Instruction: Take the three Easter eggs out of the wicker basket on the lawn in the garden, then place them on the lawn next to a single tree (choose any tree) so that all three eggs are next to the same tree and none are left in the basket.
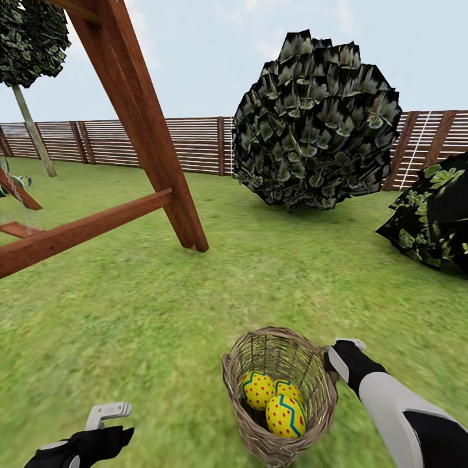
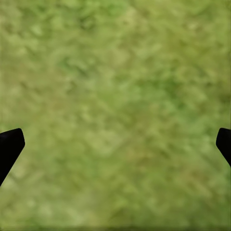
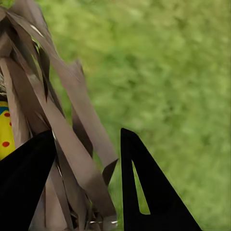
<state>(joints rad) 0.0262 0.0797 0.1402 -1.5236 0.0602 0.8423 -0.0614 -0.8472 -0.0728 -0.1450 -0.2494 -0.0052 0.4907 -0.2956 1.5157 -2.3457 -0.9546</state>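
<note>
The right hand (image 3: 84, 192) has its fingers straddling the basket (image 1: 281, 396) rim, one inside, one outside, apparently gripping the wicker. The left hand (image 2: 115, 144) hangs wide open over bare lawn (image 1: 130, 312). All three eggs (image 1: 276, 403) lie inside, so emptying has hardly begun; next, carry them toward the tree (image 1: 32, 130) by the fence.

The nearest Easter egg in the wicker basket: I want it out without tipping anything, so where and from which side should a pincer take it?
Grip the nearest egg across its narrow middle, coming straight down through the open mouth of the wicker basket. The deep walls block any sideways approach, and two more eggs crowd it behind. The right pincer already straddles the rim.
</note>
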